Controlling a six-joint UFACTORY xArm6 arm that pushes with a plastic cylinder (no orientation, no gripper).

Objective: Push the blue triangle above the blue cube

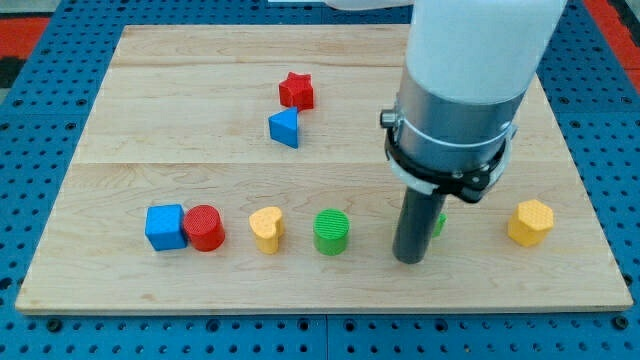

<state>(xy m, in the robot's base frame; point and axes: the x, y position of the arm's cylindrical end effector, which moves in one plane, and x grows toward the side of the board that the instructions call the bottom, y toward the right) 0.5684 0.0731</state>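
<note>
The blue triangle (285, 128) lies on the wooden board just below the red star (296, 90), in the upper middle of the view. The blue cube (165, 227) sits at the lower left, touching the red cylinder (204, 228) on its right. My tip (409, 258) rests on the board at the lower right of centre, far to the right of and below the blue triangle, to the right of the green cylinder (332, 232). A green block (439, 224) is mostly hidden behind the rod.
A yellow heart (267, 228) stands between the red cylinder and the green cylinder. A yellow hexagon (530, 222) sits at the right. The arm's wide body (470, 90) covers the board's upper right. The board (150, 120) lies on a blue pegboard.
</note>
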